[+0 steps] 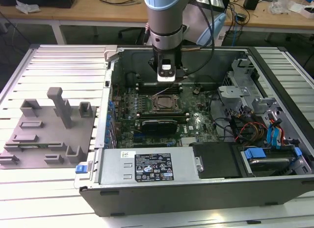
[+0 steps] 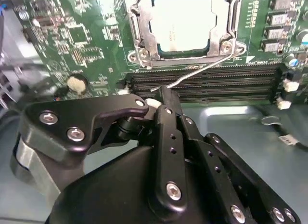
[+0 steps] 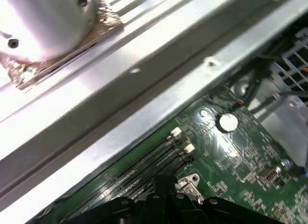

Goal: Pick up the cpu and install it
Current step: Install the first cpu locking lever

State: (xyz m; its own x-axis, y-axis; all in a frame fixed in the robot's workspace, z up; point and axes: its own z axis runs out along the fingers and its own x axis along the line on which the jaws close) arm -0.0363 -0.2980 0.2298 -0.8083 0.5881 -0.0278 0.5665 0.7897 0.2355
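From the second wrist view I note my claw (image 2: 166,91) with fingers drawn together and nothing held, hovering over the memory slots (image 2: 207,82), while just beyond them the cpu (image 2: 180,21) lies flat in its socket (image 2: 139,46).

The cpu (image 2: 180,21) runs off the frame's upper edge in the second wrist view, and the gripper (image 2: 163,91) body leaves its own fingertips in sight.

grey tray (image 1: 46,135), open computer case (image 1: 196,189), perhaps cables (image 1: 245,127)
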